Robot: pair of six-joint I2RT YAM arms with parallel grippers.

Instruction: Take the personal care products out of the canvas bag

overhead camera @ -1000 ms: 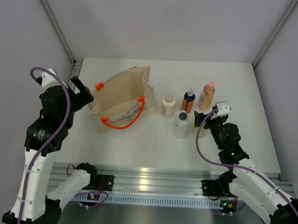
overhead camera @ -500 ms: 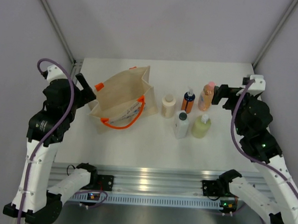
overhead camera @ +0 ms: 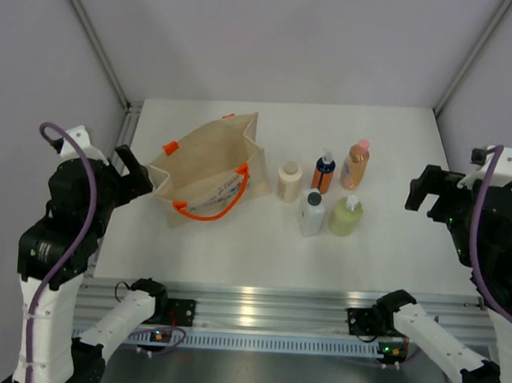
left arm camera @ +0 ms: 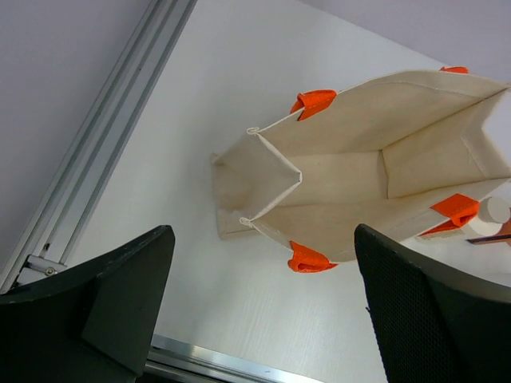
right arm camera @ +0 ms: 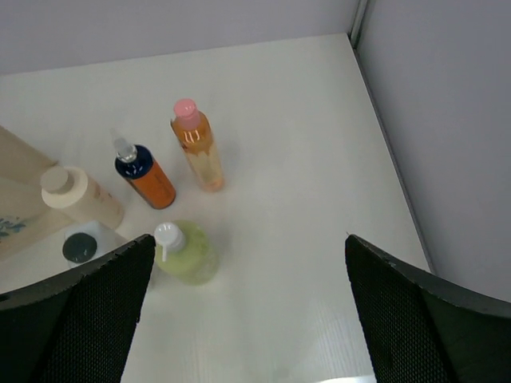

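The left arm stands tall over the left edge of the tabletop, and the left gripper tilts down and inward with jaws spread wide, holding nothing. The right arm rears up over the right edge, and the right gripper likewise angles inward, wide apart and empty.

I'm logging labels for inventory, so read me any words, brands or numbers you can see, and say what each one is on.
No text can be read.
canvas bag: the blue print on its side is too blurred to read.
cream bottle, orange bottle, peach bottle, clear bottle, yellow-green bottle: no label legible at this size.
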